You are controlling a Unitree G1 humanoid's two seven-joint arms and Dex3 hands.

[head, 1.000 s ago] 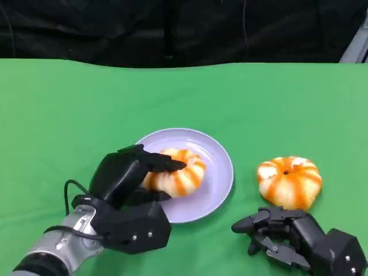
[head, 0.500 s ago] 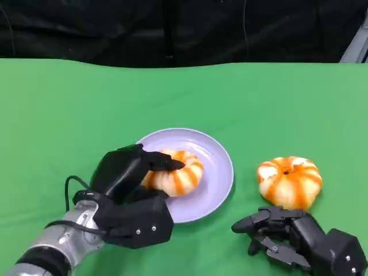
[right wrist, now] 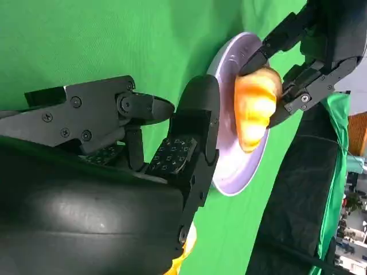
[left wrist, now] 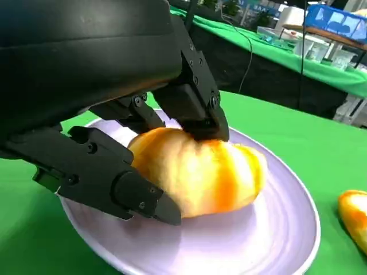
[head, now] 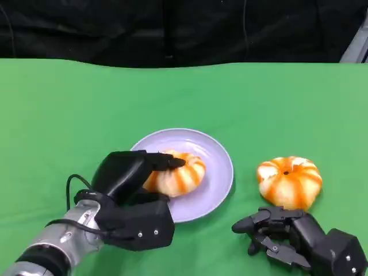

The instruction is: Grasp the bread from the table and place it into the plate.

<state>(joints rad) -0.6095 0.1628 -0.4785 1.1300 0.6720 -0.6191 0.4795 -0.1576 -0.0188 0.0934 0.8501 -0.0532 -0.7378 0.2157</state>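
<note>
bread (head: 175,172) — orange-white striped | plate (head: 215,172) — lilac | table (head: 86,109) green

even bright light, soft shadows; wrist close-ups blurred

The left hand (head: 131,195) has sunk a little over the last second, its knuckles now lower against the bread (head: 175,171) it grips; its forearm has slid slightly away from the robot and the wrist has turned, so the back of the hand lies flatter; the bread under its fingers (head: 164,161) has settled a touch lower onto the plate (head: 215,172), nearer the hand's palm.
</note>
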